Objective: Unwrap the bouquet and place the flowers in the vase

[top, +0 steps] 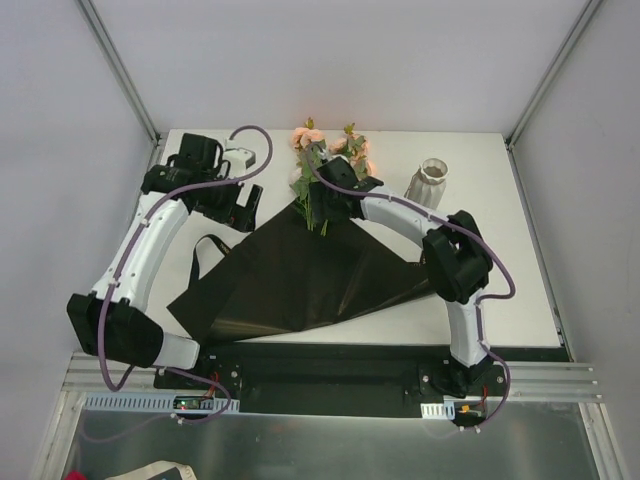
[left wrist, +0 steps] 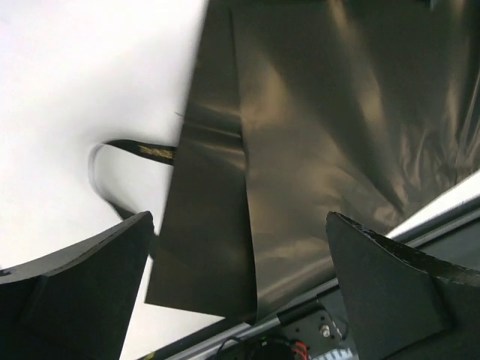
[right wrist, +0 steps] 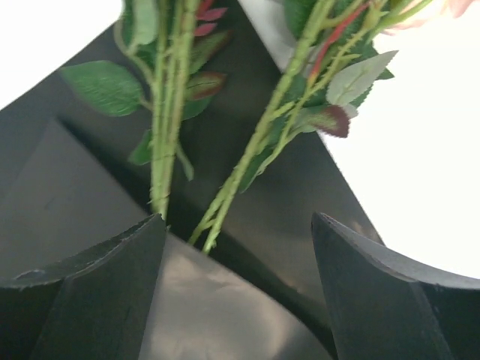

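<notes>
Lying loose on the opened black sheet (top: 300,285) with the ribbon (left wrist: 146,150) undone, the flowers (top: 325,150) are judged unwrapped but not yet carried to the vase (top: 430,183), which stands well apart on the table (top: 505,210); the right hand (right wrist: 236,225) is held spread about their stem ends, and the left hand (left wrist: 240,225) is spread and empty.

Lab cell: white table (top: 500,250), aluminium frame (top: 118,70)
</notes>
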`<state>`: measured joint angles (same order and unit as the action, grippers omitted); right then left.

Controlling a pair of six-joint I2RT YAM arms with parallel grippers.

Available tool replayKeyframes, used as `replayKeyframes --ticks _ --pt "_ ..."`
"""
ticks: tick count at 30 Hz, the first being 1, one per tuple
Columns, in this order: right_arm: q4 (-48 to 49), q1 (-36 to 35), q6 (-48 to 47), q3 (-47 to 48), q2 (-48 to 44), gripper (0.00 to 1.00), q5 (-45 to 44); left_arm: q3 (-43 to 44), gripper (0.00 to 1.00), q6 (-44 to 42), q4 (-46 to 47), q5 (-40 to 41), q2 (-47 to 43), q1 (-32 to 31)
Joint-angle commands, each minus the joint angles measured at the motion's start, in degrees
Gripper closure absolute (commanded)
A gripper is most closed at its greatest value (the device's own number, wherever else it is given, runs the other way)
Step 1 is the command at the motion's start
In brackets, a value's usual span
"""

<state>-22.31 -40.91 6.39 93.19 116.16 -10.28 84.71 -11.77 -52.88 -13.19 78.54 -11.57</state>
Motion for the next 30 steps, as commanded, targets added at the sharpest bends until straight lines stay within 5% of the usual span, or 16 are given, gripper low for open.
replayKeyframes --ticks 1,13,22,30 --pt "-1.3 2.6 0.7 4.5 2.0 0.20 0.9 -5.9 0.01 -3.4 3.7 -8.8 3.7 -0.2" --pt "1.9 6.6 1.8 8.8 8.4 0.24 5.1 -6.6 0.05 -8.7 9.2 -17.7 22.2 -1.9" --pt "2.1 7.8 3.1 10.8 12.1 0.29 6.1 -4.1 0.33 -9.6 10.3 -19.2 30.9 -1.9" --pt "1.5 7.9 4.2 11.6 14.7 0.47 6.0 -5.8 0.42 -10.8 11.6 -18.8 32.3 -2.0"
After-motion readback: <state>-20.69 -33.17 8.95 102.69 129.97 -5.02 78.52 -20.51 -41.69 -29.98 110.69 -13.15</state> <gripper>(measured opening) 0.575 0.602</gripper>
